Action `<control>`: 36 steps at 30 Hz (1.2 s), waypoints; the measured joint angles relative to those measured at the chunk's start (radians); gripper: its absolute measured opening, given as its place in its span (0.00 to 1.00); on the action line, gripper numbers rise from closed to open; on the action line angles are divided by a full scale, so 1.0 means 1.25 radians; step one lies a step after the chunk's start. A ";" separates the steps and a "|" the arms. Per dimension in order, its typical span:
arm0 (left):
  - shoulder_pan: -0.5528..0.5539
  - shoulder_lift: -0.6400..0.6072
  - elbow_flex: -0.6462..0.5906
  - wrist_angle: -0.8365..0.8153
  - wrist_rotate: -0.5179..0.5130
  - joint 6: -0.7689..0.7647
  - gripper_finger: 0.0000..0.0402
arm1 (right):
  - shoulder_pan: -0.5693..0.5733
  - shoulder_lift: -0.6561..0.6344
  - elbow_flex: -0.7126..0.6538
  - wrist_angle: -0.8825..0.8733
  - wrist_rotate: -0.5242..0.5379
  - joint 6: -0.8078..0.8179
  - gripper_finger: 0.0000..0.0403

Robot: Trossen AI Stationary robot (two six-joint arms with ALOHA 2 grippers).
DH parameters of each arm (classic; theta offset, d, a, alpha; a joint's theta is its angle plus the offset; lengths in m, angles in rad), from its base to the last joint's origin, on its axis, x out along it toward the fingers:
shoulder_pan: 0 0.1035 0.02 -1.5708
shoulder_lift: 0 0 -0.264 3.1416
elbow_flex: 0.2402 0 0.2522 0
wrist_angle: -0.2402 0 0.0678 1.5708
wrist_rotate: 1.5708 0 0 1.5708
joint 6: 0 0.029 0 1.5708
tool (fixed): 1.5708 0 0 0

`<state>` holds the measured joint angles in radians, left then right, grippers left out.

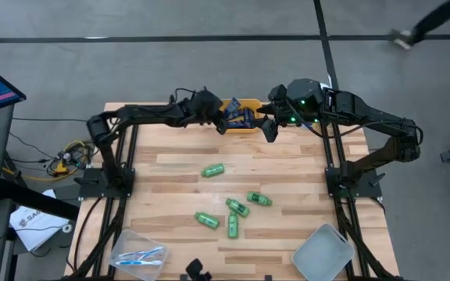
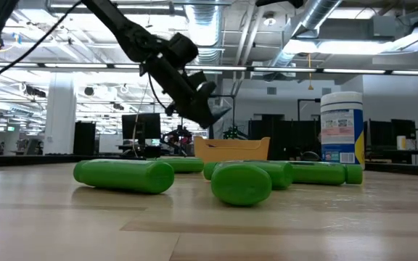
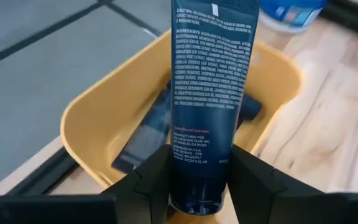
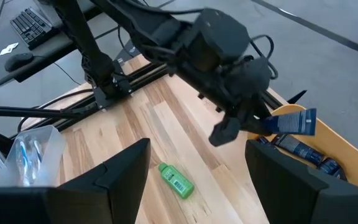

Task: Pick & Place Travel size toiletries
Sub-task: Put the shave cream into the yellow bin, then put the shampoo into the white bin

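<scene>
L gripper [image 3: 199, 186] clamps navy tube [image 3: 209, 93] over yellow bin [image 3: 104, 118]; R gripper [image 4: 194, 180] open; wood table [image 1: 287, 168].

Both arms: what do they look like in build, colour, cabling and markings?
Left arm and right arm are matte black, jointed, with loose black cables. Right wrist shows green lights. Left gripper has black, angular fingers; right gripper likewise. No markings visible.

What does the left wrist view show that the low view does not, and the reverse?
Only the left wrist view shows the left gripper shut on a navy tube with printed ingredients, above more navy tubes lying inside the yellow bin. Only the low view shows green bottles lying on the table. Both show the yellow bin and the white canister.
</scene>
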<state>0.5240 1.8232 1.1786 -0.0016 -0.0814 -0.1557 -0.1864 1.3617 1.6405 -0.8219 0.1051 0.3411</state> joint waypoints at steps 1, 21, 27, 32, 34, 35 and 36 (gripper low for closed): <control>0.000 0.009 0.000 0.001 -0.001 0.000 0.31 | 0.000 0.000 0.000 0.000 0.000 0.000 0.63; 0.025 0.043 0.000 0.009 -0.004 0.041 0.52 | 0.001 0.000 0.000 -0.009 0.000 -0.009 0.63; 0.025 0.000 0.000 0.008 -0.001 0.036 0.69 | 0.001 0.000 0.000 -0.022 0.000 -0.008 0.63; 0.022 -0.116 0.000 -0.007 0.000 0.033 0.70 | 0.004 0.000 -0.033 -0.066 0.000 0.006 0.63; 0.018 -0.179 0.000 -0.014 0.002 0.032 0.68 | 0.010 0.001 -0.065 -0.081 0.000 0.020 0.63; 0.015 -0.214 -0.002 -0.021 0.002 0.032 0.67 | 0.014 0.001 -0.081 -0.086 0.000 0.027 0.63; 0.011 -0.250 -0.006 -0.020 0.002 0.032 0.66 | 0.019 0.001 -0.099 -0.086 0.000 0.035 0.63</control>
<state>0.5377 1.5110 1.1715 -0.0267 -0.0784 -0.1154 -0.1632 1.3625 1.5170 -0.9293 0.1045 0.3848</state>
